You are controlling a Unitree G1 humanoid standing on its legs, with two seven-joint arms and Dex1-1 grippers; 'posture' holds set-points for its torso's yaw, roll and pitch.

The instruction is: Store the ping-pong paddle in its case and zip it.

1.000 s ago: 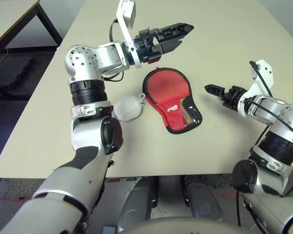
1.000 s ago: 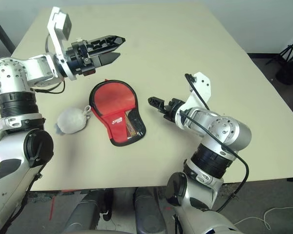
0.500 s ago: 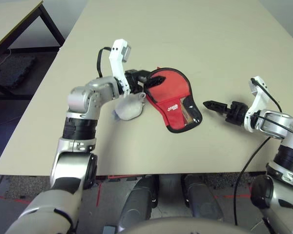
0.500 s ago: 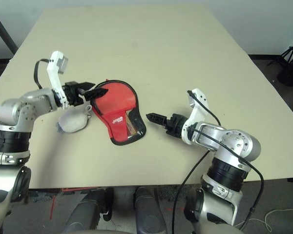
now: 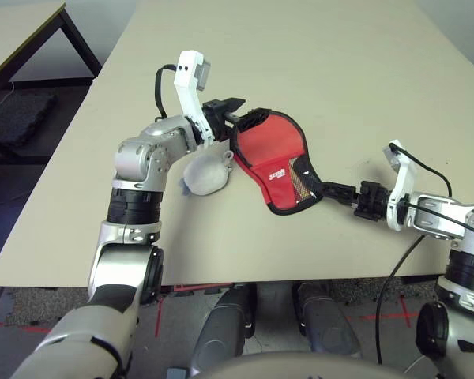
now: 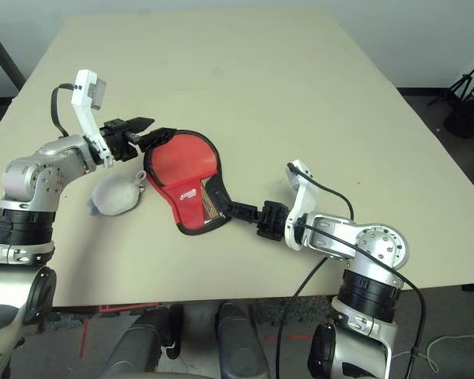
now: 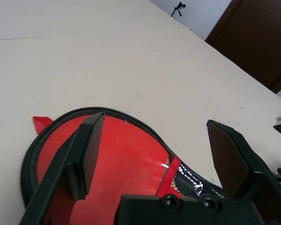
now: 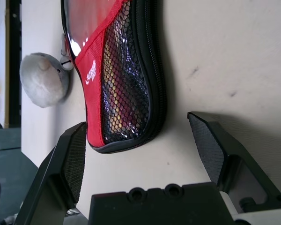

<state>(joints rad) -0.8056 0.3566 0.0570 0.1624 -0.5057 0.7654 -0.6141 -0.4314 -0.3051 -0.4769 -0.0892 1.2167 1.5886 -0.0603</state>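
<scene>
I see the table point(image 5: 363, 71) bare beyond the work | case point(image 5: 278, 162) mid-table, long axis diagonal, round end toward far-left, mesh end toward near-right | left gripper point(image 5: 238, 111) spread at round end | right gripper point(image 6: 238, 209) spread at mesh end | pom-pom point(image 5: 205, 174) just left of case.

case point(image 6: 183, 175): red, flat on table point(image 6: 300, 103)
pom-pom point(image 6: 115, 195): beside case
left gripper point(image 6: 152, 133): at case's round end
right gripper point(image 6: 235, 209): at its narrow end
</scene>
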